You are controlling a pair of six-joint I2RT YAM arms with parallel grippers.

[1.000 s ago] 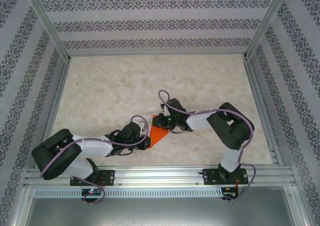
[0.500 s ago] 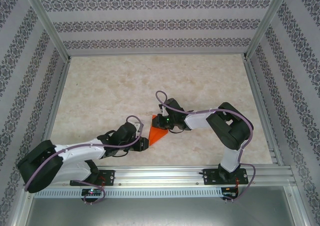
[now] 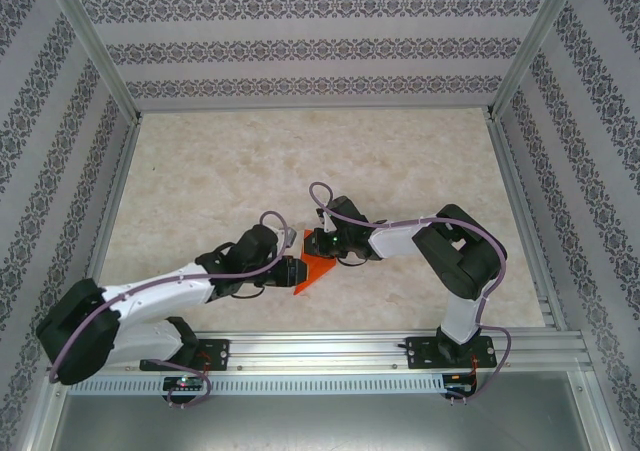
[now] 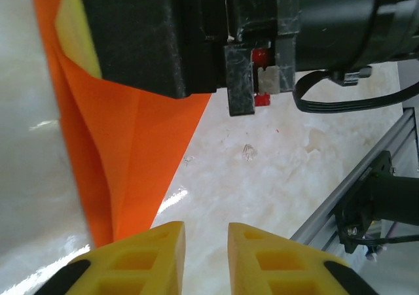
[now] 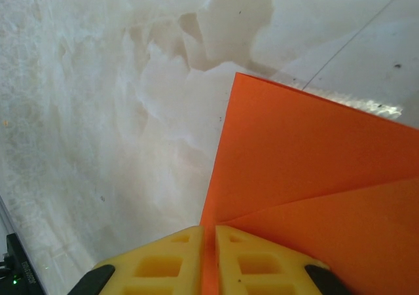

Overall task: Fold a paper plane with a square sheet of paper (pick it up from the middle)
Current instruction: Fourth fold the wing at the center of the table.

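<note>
Top external view shows the paper plane (image 3: pixel 315 271), a half-made orange dart folded to a narrow point with a centre crease, sitting low between the two hands. Whether it lies flat on the worktop (image 3: pixel 220 171) or is lifted slightly, I cannot tell.

The right hand (image 3: pixel 319 243) is over its far end. In the right wrist view the orange edge runs straight into the slit between the yellow fingers (image 5: pixel 170 259), so this hand is clenched on the paper. It has barely shifted over the last second.

The left hand (image 4: pixel 206 233) is what has changed. A second ago it was closed tight at the dart's near corner. It then let go and has now lifted clear of the paper. In the left wrist view its fingers stand a little apart, with bare marble showing through the gap. The paper runs on out of sight beneath one finger, on that finger's outer side rather than between the two. This hand is released and holds nothing.

That reads as one crease pressed and the left hand repositioning for the next fold while the right anchors the sheet. To take hold, the left hand would need to shift sideways and come down until the edge enters its gap. Otherwise it may simply shove the thin paper.
</note>
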